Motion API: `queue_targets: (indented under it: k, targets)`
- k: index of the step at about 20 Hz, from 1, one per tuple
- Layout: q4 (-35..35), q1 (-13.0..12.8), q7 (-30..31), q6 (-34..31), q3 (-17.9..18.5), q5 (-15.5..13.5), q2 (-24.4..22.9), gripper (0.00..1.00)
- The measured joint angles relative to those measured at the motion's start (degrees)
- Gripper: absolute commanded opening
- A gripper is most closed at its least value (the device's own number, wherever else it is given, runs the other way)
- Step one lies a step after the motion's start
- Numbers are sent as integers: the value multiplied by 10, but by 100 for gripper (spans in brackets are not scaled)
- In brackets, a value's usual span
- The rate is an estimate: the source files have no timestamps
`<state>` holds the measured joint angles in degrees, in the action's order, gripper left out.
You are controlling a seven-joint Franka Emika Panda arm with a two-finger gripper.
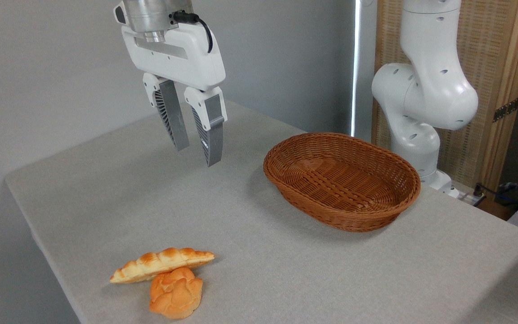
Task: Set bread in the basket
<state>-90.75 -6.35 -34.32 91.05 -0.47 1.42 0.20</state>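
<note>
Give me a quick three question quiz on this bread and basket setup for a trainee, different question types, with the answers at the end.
1. True or false: the basket already holds the bread.
2. Multiple choice: the gripper is A) shut on the bread, B) open and empty above the table, C) inside the basket.
3. Short answer: what touches the bread on its near side?

Key: 1 false, the basket is empty. 2 B. 3 the round bun.
</note>
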Motion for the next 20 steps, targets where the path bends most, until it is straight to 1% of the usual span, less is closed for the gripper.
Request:
queue_targets:
  k: [12,17,20]
  targets:
    - [0,0,0,0,0,0,0,100]
    - [0,-1,0,21,-2,0,4,100]
    - [0,-2,0,52,-6,0,16,100]
